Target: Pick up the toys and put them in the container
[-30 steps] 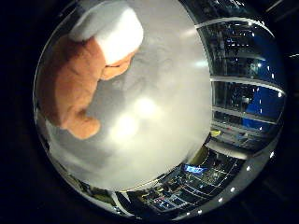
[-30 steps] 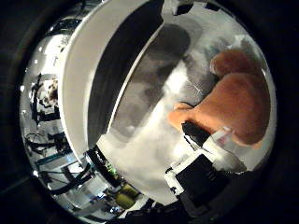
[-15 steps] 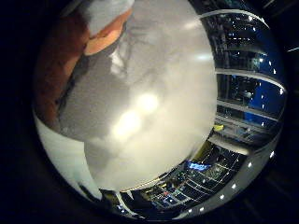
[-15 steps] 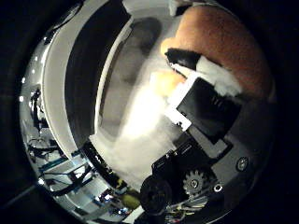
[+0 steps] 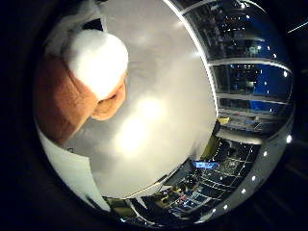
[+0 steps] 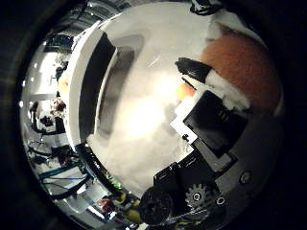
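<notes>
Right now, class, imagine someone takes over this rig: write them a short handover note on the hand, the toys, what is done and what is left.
Hand: closed on the orange and white plush toy, a finger lying against it.
Toy: held above the white table, close to the palm.
Container: a white tray with a dark inside, on the same table, apart from the toy.
Done: nothing seen in the container.
Left: carry the toy to the container, release.

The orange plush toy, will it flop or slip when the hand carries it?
The orange plush toy looks fuzzy and rounded, so it will probably squash and droop rather than stay stiff. Its furry surface should grip, not slide. It seems light for its bulk, and the hand sits close against it.
</notes>
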`<state>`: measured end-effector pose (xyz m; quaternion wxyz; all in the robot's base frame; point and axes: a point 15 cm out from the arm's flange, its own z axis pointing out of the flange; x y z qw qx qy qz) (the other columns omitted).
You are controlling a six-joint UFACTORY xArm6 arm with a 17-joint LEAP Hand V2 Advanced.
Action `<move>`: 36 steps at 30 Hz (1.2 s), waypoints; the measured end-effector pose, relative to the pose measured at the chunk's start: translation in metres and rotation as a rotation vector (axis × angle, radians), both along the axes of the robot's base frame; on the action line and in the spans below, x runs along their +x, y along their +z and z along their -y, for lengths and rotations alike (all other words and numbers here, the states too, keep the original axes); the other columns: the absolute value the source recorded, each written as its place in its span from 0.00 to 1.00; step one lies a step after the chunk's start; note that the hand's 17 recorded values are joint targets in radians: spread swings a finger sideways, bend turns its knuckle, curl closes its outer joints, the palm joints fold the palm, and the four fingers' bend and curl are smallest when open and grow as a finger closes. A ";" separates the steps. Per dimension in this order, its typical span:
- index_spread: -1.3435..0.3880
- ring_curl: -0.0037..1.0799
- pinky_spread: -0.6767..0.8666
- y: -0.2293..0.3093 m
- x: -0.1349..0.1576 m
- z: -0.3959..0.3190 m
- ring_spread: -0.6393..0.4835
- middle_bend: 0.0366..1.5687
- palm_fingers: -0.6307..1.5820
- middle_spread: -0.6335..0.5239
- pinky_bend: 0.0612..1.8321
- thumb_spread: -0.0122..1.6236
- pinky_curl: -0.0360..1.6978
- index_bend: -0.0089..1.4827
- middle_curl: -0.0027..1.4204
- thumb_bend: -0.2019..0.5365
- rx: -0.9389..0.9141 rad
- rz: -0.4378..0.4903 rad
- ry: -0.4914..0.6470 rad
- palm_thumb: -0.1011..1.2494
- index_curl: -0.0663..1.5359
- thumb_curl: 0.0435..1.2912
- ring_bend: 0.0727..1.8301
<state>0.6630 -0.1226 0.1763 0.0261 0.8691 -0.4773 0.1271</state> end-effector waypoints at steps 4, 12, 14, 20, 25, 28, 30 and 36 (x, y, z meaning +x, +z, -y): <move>0.62 0.81 0.33 0.058 -0.002 -0.004 0.32 0.85 0.69 0.35 0.70 0.59 0.68 0.84 0.69 0.26 0.007 0.071 0.001 0.87 0.62 0.39 0.76; 0.63 0.84 0.34 0.107 -0.048 -0.038 0.32 0.86 0.69 0.37 0.66 0.60 0.78 0.86 0.70 0.25 0.020 0.035 0.009 0.88 0.61 0.42 0.76; 0.64 0.85 0.34 0.112 -0.065 -0.055 0.32 0.87 0.69 0.37 0.65 0.60 0.80 0.86 0.70 0.25 0.028 0.028 0.011 0.88 0.61 0.42 0.76; 0.64 0.86 0.34 0.116 -0.129 -0.116 0.32 0.86 0.70 0.38 0.63 0.60 0.87 0.86 0.69 0.25 0.047 0.005 0.025 0.87 0.60 0.44 0.75; 0.64 0.86 0.34 0.104 -0.172 -0.182 0.32 0.86 0.70 0.38 0.61 0.60 0.90 0.85 0.69 0.25 0.060 -0.025 0.063 0.87 0.60 0.46 0.75; 0.65 0.87 0.34 0.094 -0.188 -0.221 0.32 0.85 0.71 0.38 0.60 0.60 0.91 0.85 0.69 0.25 0.064 -0.058 0.078 0.87 0.60 0.46 0.74; 0.64 0.87 0.34 0.082 -0.196 -0.243 0.32 0.85 0.71 0.38 0.59 0.60 0.92 0.84 0.69 0.25 0.063 -0.085 0.085 0.87 0.60 0.46 0.74; 0.64 0.87 0.34 0.059 -0.209 -0.327 0.32 0.84 0.72 0.38 0.58 0.59 0.93 0.83 0.69 0.25 0.057 -0.120 0.171 0.87 0.60 0.47 0.73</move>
